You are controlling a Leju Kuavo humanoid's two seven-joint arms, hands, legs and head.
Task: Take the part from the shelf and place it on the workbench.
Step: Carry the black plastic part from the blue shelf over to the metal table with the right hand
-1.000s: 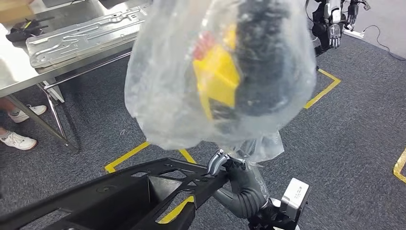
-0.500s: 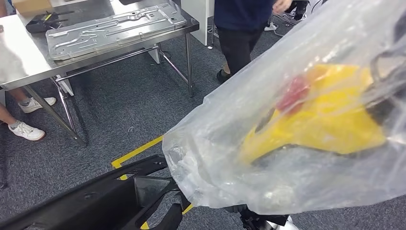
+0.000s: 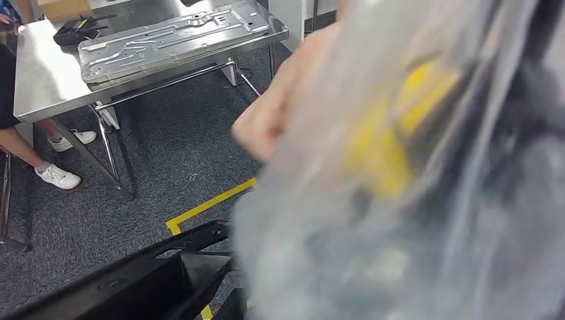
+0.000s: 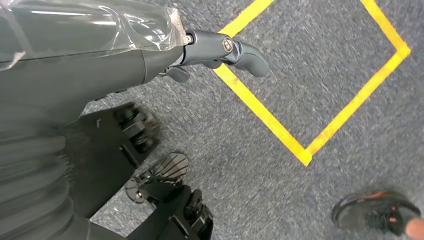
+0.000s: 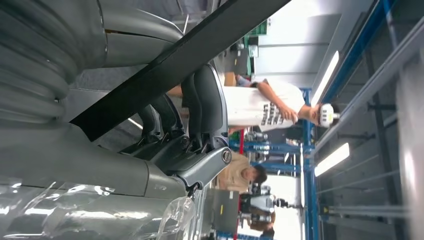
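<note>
**A:** Any writing to read?

**B:** Only the dark print on a person's white shirt (image 5: 262, 112), beyond the right hand (image 5: 175, 150), and it's too small to make out. The part (image 3: 133, 280) carries no label I can see.

**A:** How does the part look?

**B:** It is black and matte, a long open frame with cut-outs. In the right wrist view it is a flat bar (image 5: 200, 45) crossing the hand. The dark fingers (image 5: 200, 105) wrap over it, so that hand grasps it.

**A:** And the left hand (image 4: 150, 62)?

**B:** Its thumb (image 4: 245, 52) sticks out over grey carpet and yellow tape (image 4: 265, 115), and its fingers (image 4: 135, 130) bend beside a black slab. I cannot tell whether they grip it.

**A:** Where is it all?

**B:** The part is low, over the floor, well short of the steel counter (image 3: 40, 80). A pressed metal panel (image 3: 173, 37) lies on the counter. A blurred clear bag (image 3: 433, 200) (something yellow (image 3: 386, 147) inside) hangs close in front.
</note>
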